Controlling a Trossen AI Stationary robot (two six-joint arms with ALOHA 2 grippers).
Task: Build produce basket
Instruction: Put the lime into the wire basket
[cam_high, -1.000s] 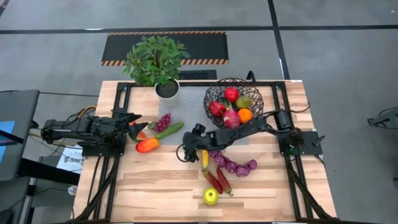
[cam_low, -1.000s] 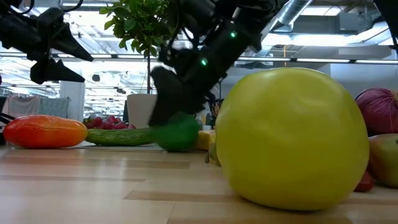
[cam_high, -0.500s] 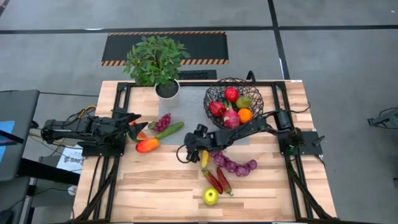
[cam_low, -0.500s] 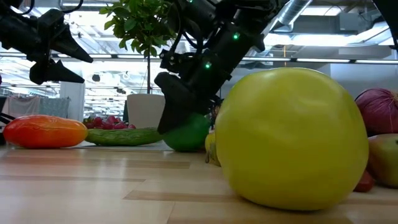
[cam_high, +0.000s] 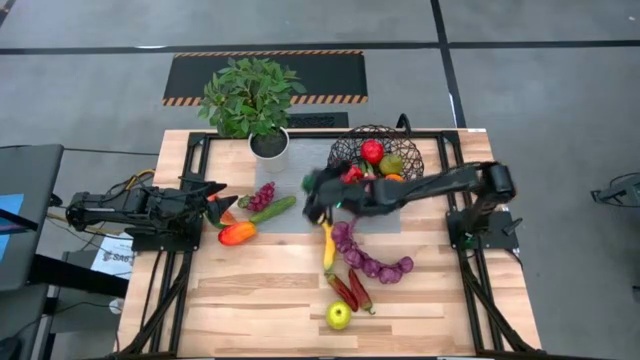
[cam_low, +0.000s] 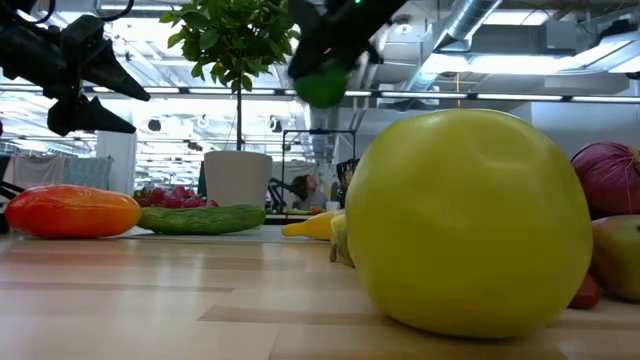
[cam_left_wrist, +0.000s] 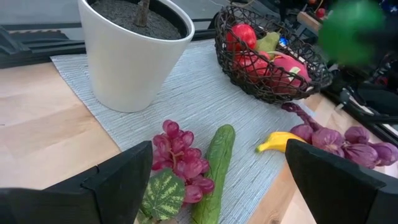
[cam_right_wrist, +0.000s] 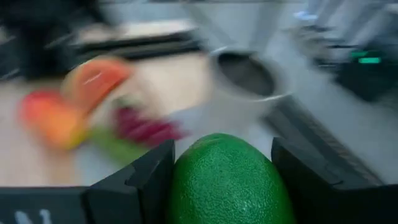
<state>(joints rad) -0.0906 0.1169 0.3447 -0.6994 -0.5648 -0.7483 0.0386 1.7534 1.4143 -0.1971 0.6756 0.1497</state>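
One green fruit (cam_right_wrist: 227, 183), maybe a lime, sits clamped in the right gripper (cam_high: 313, 187), lifted off the table just beside the basket (cam_high: 350, 147). Banana (cam_high: 327, 246) and grapes (cam_high: 372, 262) lie below. Left gripper (cam_high: 212, 192) waits with fingers apart near the orange pepper (cam_high: 237, 233).

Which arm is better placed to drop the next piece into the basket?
Right. Its gripper already holds a green fruit lifted beside the basket; the left gripper waits open at the table's left edge.
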